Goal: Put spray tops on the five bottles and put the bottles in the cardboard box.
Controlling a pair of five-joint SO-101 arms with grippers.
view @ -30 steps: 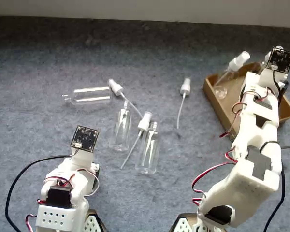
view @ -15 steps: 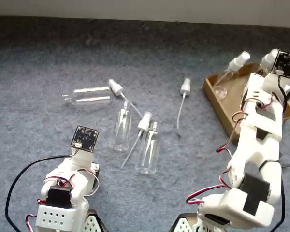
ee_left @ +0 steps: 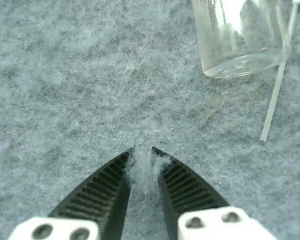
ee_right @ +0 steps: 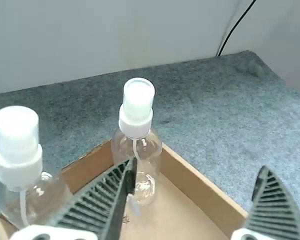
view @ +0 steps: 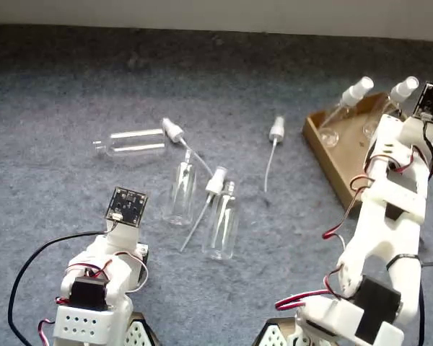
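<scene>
A: So, the cardboard box (view: 323,155)?
B: Brown, shallow, two clear capped bottles (ee_right: 137,150) upright inside, just ahead of the right gripper (ee_right: 197,167), whose jaws gape wide and hold nothing.
A: And the rest?
B: Three uncapped bottles (view: 222,220) lie on the carpet (view: 72,94), three loose spray tops (view: 276,130) among them. The left gripper (ee_left: 142,150), nearly closed and empty, sits near one bottle's base.

Right gripper (ee_right: 197,167) spread wide over the cardboard box (ee_right: 202,189). Two clear bottles stand upright inside, each with a white spray top. The centre bottle (ee_right: 138,142) is by the box wall, and one gripper finger (ee_right: 110,192) crosses in front of its lower body. The side bottle (ee_right: 21,186) is apart from it. Grey felt (ee_right: 215,107) lies behind, then a pale wall (ee_right: 90,35) with a black cable (ee_right: 235,25).
</scene>
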